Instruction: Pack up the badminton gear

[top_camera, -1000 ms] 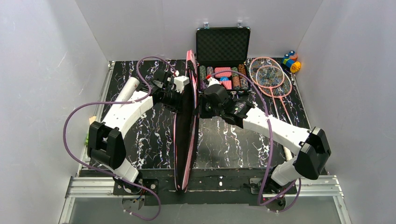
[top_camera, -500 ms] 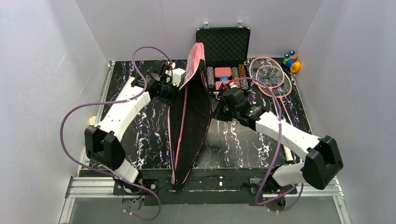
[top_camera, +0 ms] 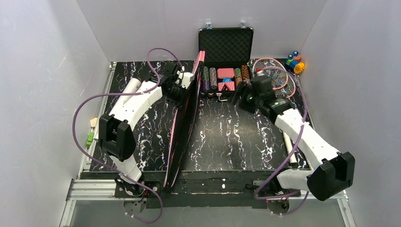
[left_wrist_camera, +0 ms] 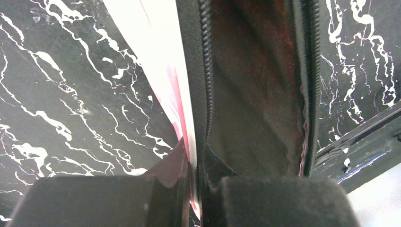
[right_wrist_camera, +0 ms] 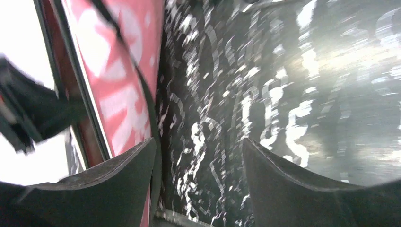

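The pink racket-shaped bag (top_camera: 182, 125) stands on its long edge down the middle of the table, leaning left. My left gripper (top_camera: 187, 83) is shut on the bag's upper rim. In the left wrist view its jaws (left_wrist_camera: 195, 156) pinch the pink and white rim (left_wrist_camera: 163, 56), beside the dark unzipped inside (left_wrist_camera: 255, 94). My right gripper (top_camera: 238, 98) is open and apart from the bag, in front of the chip case. In the right wrist view only table shows between its fingers (right_wrist_camera: 198, 156), with the pink bag (right_wrist_camera: 118, 71) to the left. Two pink-framed rackets (top_camera: 274, 78) lie at the back right. A white tube (top_camera: 289, 149) lies partly under the left arm.
An open black case of poker chips (top_camera: 226, 61) stands at the back centre, just right of the bag's top. Colourful toy blocks (top_camera: 295, 61) sit in the back right corner. Small green and wooden pieces (top_camera: 91, 132) lie off the table's left edge.
My right gripper has opened, let go of the bag and swung right toward the rackets. The bag's spread mouth has narrowed, and the bag now leans left in the left gripper alone.
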Available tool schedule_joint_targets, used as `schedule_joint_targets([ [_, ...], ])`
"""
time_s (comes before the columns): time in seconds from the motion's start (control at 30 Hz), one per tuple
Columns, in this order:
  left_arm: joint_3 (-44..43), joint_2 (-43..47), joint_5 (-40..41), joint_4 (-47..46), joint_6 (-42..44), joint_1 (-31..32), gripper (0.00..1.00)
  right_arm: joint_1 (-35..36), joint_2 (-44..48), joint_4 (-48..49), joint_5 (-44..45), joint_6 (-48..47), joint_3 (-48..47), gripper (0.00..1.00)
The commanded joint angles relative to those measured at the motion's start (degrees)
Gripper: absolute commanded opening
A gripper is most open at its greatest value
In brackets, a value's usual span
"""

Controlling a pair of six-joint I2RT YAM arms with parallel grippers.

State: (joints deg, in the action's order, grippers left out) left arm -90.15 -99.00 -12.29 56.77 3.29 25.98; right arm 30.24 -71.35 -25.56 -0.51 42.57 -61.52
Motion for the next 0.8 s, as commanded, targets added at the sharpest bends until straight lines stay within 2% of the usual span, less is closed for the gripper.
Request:
schedule_joint_targets([
  [0.0, -3.13, -0.55, -0.66, 0.13, -2.81, 1.34, 0.00, -9.75, -0.95, -9.87, 10.38, -5.47, -9.82, 0.77],
  [0.13, -2.64, -1.27, 3.55, -0.97, -4.73, 3.95, 0.00, -20.20, -9.31, -17.93, 20.53, -7.58, -17.04, 0.77],
  [0.27, -3.62, -4.01, 7.13, -0.91, -4.81, 7.66, 0.00, -26.44, -17.30, -18.12, 23.85, -8.89, -18.60, 0.75],
  [0.5, -5.31, -5.75, 8.55, 0.35, -4.15, 8.92, 0.00, -33.02, -30.70, -18.79, 25.13, -11.27, -20.81, 0.71],
  [0.77, -4.45, -3.94, 9.05, 0.35, -3.62, 8.92, 0.00, -35.19, -38.56, -18.41, 24.61, -12.53, -24.62, 0.73],
])
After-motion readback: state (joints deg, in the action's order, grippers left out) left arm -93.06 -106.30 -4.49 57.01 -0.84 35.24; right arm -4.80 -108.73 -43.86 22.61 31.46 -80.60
